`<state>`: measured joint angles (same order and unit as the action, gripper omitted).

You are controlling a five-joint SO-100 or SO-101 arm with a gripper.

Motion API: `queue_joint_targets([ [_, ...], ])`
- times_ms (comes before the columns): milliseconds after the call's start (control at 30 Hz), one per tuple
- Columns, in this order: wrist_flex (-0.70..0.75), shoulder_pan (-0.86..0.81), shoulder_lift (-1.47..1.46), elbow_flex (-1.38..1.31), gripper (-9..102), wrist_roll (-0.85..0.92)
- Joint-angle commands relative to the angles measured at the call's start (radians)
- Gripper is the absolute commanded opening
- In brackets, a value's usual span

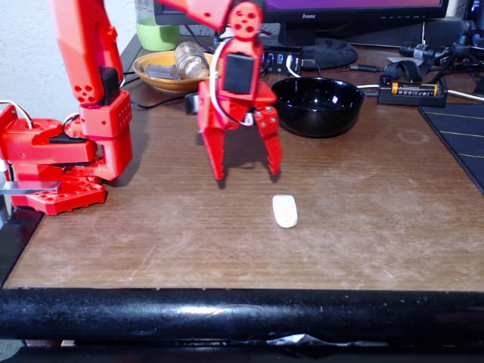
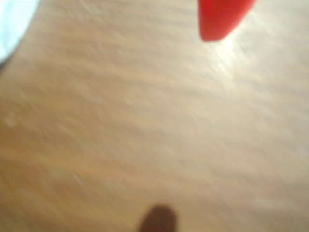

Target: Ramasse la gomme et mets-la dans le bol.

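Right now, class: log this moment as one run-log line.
phase: approach | claw: open, above table, empty | eraser: on table, just right of claw, untouched | black bowl: behind, empty

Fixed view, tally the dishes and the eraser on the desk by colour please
Black: 1, the bowl
Orange-yellow: 1, the shallow dish
Green: 1, the cup
White: 1, the eraser
Total: 4
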<state>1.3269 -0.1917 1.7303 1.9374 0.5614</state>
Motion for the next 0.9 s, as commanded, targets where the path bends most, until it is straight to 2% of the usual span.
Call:
queue_joint_targets([
  [0, 0.031, -0.029, -0.017, -0.147, 31, -0.015],
  [200, 0.071, -0.055, -0.107, -0.265, 31, -0.017],
  [567, -0.003, -0.077, -0.199, -0.236, 31, -0.006],
  [867, 0.041, -0.089, -0.334, -0.391, 30, -0.023],
])
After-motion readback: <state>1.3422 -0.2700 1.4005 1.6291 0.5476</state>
